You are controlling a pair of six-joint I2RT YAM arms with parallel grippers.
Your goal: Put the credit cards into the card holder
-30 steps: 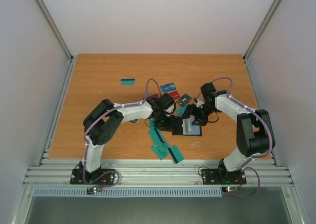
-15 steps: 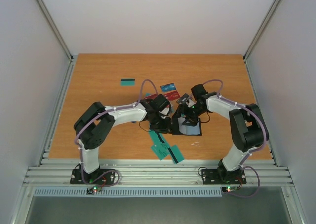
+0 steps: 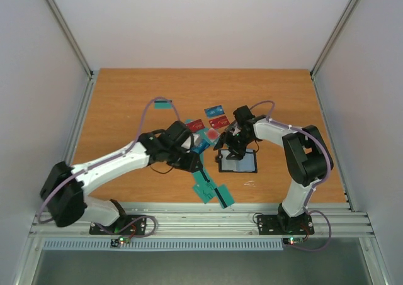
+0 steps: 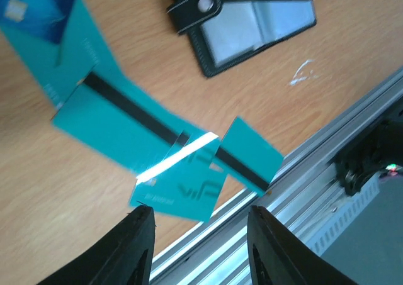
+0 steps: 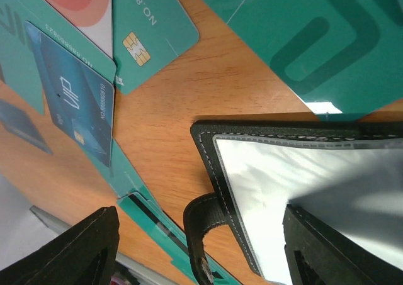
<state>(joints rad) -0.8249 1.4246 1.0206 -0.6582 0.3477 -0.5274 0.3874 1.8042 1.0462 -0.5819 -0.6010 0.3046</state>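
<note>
Left end effector (image 4: 200,216), swung back from the holder (image 3: 238,163), hovers part-open and empty above the near-edge cards (image 4: 182,184); right end effector (image 5: 198,228) gapes over the holder.

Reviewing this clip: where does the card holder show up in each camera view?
Top external: the card holder lies open, slightly right of and below picture centre.
Left wrist: top centre, open, with its strap at its left end.
Right wrist: lower right, its clear pocket filling that corner.
Shared landmark: the striped teal cards lying close beside it.
</note>
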